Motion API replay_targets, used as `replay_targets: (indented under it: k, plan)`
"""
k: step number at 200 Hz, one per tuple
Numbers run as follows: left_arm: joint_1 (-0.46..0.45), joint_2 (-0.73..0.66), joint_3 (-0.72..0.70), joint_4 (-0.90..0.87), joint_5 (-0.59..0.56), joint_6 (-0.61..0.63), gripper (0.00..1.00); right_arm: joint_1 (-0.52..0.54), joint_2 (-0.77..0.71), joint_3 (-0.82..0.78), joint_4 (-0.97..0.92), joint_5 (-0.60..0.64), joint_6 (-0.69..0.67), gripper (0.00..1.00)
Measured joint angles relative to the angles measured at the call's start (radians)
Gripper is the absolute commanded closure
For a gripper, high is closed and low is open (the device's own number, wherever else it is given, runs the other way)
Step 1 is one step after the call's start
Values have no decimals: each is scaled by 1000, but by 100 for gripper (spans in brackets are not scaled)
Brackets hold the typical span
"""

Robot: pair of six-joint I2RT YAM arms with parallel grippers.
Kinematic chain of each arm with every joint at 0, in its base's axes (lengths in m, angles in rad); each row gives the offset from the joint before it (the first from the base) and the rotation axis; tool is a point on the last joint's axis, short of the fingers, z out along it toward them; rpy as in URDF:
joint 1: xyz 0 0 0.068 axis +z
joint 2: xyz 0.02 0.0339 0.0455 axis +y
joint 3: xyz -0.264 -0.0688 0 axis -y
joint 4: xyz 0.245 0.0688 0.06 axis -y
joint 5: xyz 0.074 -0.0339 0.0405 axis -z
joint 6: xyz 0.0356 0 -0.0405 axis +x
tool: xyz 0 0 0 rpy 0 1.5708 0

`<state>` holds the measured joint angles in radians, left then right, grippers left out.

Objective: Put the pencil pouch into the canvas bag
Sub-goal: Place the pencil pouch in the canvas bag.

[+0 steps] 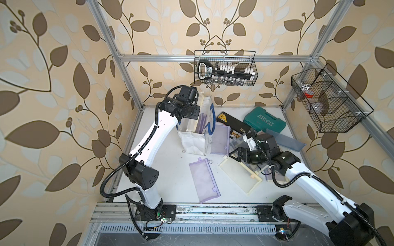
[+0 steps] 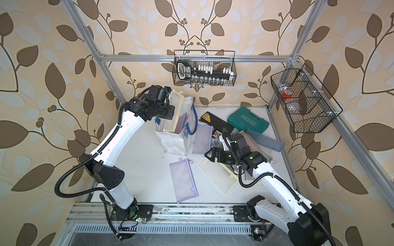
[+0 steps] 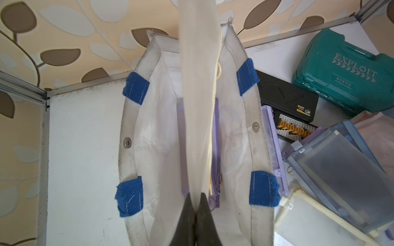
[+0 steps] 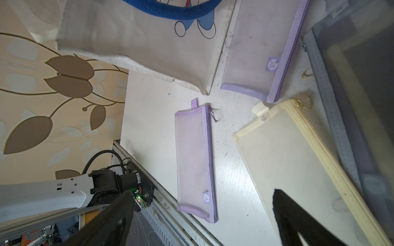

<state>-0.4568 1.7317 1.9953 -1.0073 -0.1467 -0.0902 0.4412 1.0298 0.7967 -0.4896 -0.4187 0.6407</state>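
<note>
a: how far along is this looking?

b: about midway, i'm judging. the left gripper (image 3: 195, 202) is pinching a cream pouch (image 3: 198, 85) by one end, jaws closed tight on it. the pouch is hanging edge-on right over the open mouth of the bag (image 3: 125, 119). it isn't released yet.

a: anything lying inside?

b: a purple pouch (image 3: 216, 136) is showing down in there, just beside the cream one (i can't tell how deep the cream one is reaching).

a: so what's remaining?

b: lowering and letting go, i'm guessing. more pouches are also waiting on the table (image 1: 172, 176). a lilac pouch (image 1: 204, 181) is lying flat out front. another pouch (image 1: 219, 139) is lying beside the bag. a pale pouch (image 1: 241, 176) is lying partly under the right arm.

a: how are the arms sitting?

b: in both top views the left arm is reaching up and over toward the far left corner, its wrist bending down above the bag. the right gripper (image 1: 232, 155) is hovering low over the pile on the right. its jaws are spreading wide and holding nothing, and it's pointing roughly toward the bag.
</note>
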Motion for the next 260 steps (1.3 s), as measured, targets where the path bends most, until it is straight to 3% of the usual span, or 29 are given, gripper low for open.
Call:
replay_targets:
  k: [75,130,154,175,218,260]
  plan:
    - [0,4,-90,39,18,6,100,0,0,-18,0,0,6,0]
    - [0,82,-94,69,24,4,100,21,11,-18,1,8,6,1]
    - [0,142,-49,48,11,-1,54,31,11,-18,4,12,10,0]
    - [0,160,-16,24,-6,-17,31,36,9,-18,6,19,14,1]
    - [0,102,-2,-29,-30,-46,9,36,8,-18,8,23,14,1]
    - [-6,-101,-85,-59,-10,-79,2,41,32,-18,24,24,13,1]
